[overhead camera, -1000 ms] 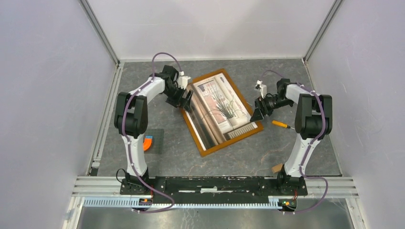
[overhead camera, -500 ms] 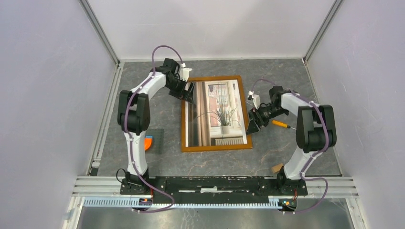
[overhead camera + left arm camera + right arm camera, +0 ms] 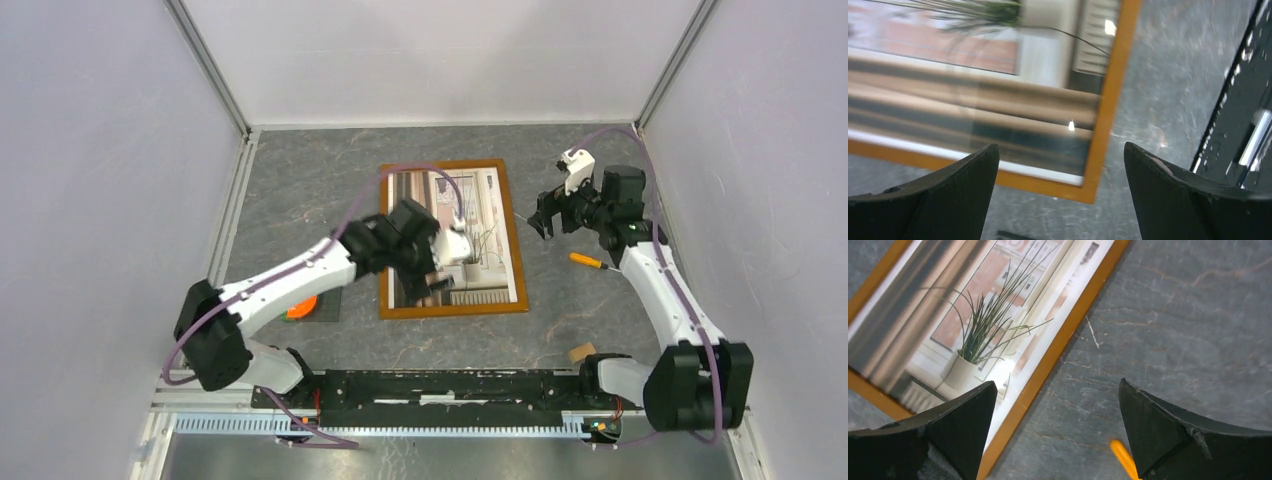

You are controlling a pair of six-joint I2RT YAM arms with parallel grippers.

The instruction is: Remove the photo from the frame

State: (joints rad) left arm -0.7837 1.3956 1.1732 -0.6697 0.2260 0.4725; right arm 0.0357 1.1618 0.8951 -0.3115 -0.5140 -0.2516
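Frame (image 3: 513, 240): lay flat on the grey bench (image 3: 320, 180), near its middle, picture side up, long sides running away from the arm bases; a narrow orange-brown wooden border ran all round it.
Photo (image 3: 978, 325): sat inside the frame, a spiky green plant in a white pot at a white window, reddish brick beyond the panes, brown and beige striped curtains down the left side, a ribbed radiator at the near end.
Surface: in the left wrist view small bright spots of light lay on the picture, and that view was blurred.
Left pincer (image 3: 1058, 150): fingers spread wide apart, gripping nothing, over the frame's near-left corner; it was not touching the frame.
Left arm: reached across from the left and hid part of the photo's near half in the top view.
Right pincer (image 3: 1056, 385): fingers apart, empty, beside the frame's right edge toward the far end.
Screwdriver (image 3: 587, 261): orange-handled, lay on the bench right of the frame, apart from it.
Grey plate (image 3: 325, 296): left of the frame, bearing an orange block, partly hidden by the left arm.
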